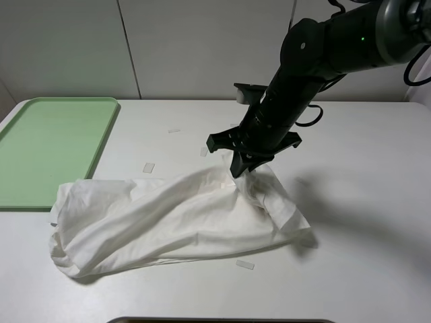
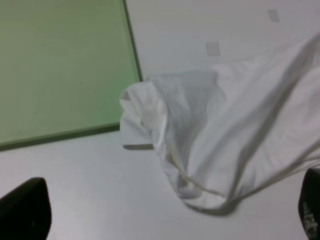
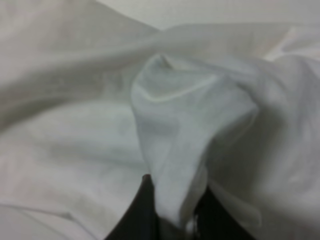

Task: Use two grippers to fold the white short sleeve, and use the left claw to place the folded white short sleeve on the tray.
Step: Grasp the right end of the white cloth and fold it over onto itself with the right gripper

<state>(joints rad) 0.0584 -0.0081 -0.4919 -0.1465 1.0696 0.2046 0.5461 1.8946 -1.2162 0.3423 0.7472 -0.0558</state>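
Item: white short sleeve (image 1: 168,219). You have it unfolded, bunched into a long, wrinkled heap on the table (image 1: 363,269). Its left end lies over the corner of the pale-green tray (image 1: 54,148), which holds nothing else.

Right gripper (image 1: 242,167): closed on a fold near the shirt's right end, pulling the cloth up into a peak.

Left claw (image 2: 167,210): you see only its fingertips (image 2: 22,212), spread wide and gripping nothing.

Small tape marks (image 1: 148,167) dot the table.
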